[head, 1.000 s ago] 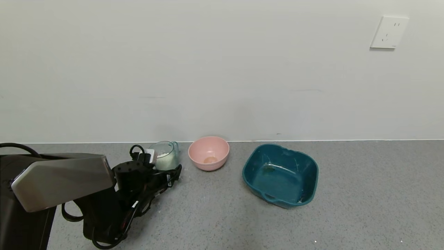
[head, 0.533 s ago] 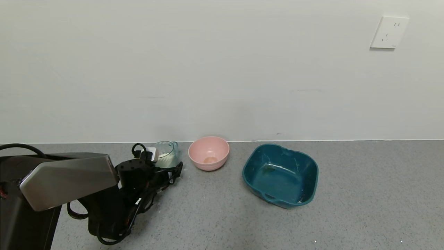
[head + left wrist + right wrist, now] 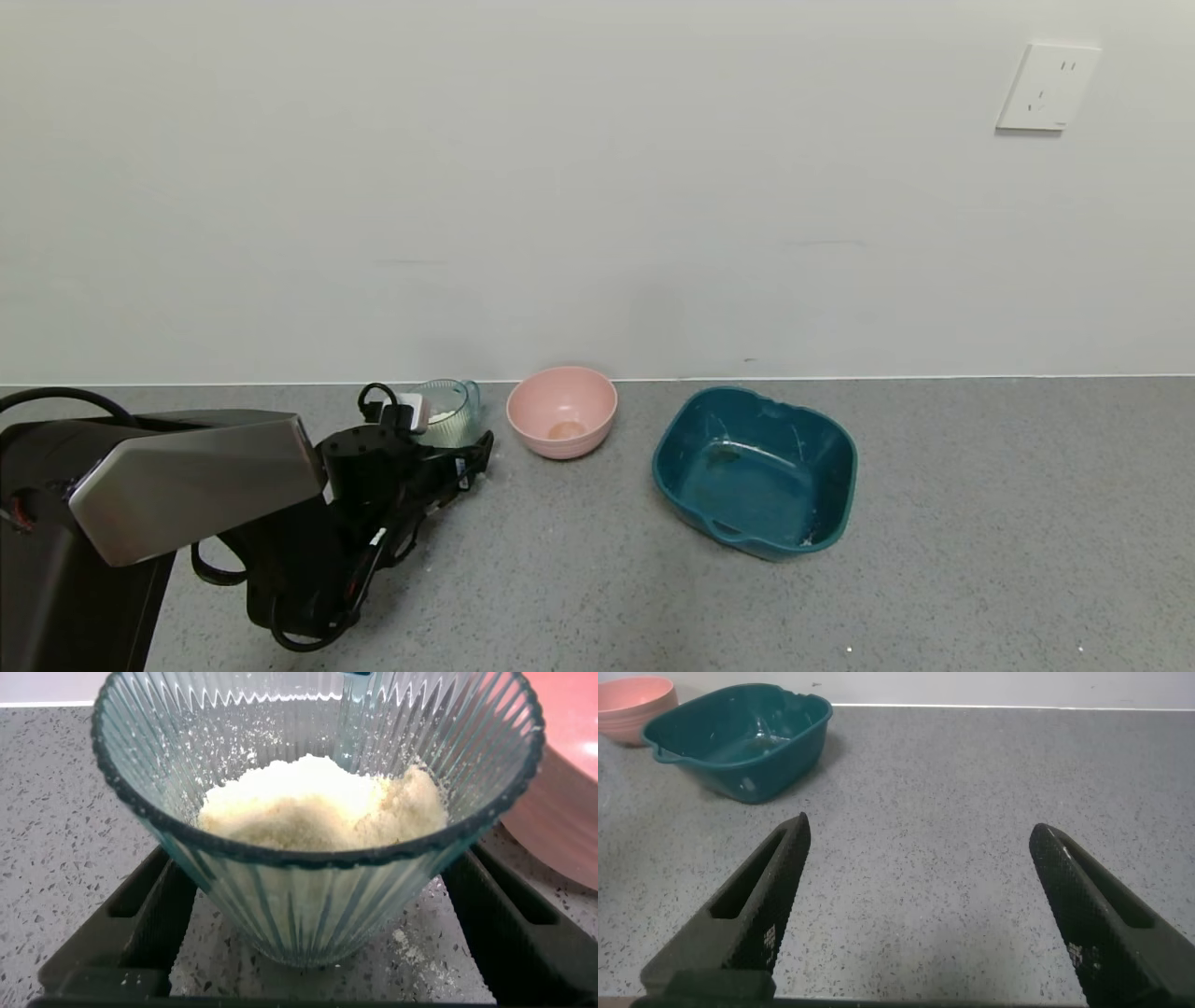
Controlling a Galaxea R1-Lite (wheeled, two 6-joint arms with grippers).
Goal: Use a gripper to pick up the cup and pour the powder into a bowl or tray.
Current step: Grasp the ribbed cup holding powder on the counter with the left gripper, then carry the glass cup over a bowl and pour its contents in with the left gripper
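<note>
The ribbed pale blue-green cup [image 3: 446, 413] stands on the grey counter near the wall, left of the pink bowl [image 3: 561, 411]. White powder [image 3: 318, 798] is heaped inside it. My left gripper [image 3: 448, 446] is open, with one black finger on each side of the cup's lower part [image 3: 313, 905] and a gap to the cup on both sides. The cup rests on the counter. The bowl's edge shows in the left wrist view [image 3: 570, 709]. My right gripper [image 3: 920, 833] is open and empty over bare counter, out of the head view.
A dark teal squarish tub [image 3: 754, 471] sits right of the bowl; it also shows in the right wrist view [image 3: 738, 737]. A little spilled powder lies on the counter by the cup's base [image 3: 411, 952]. The wall runs close behind the cup and bowl.
My left arm has moved forward and a little right toward the cup, so the gripper now hides more of the cup's lower part. Cup, bowl and tub have not moved.
</note>
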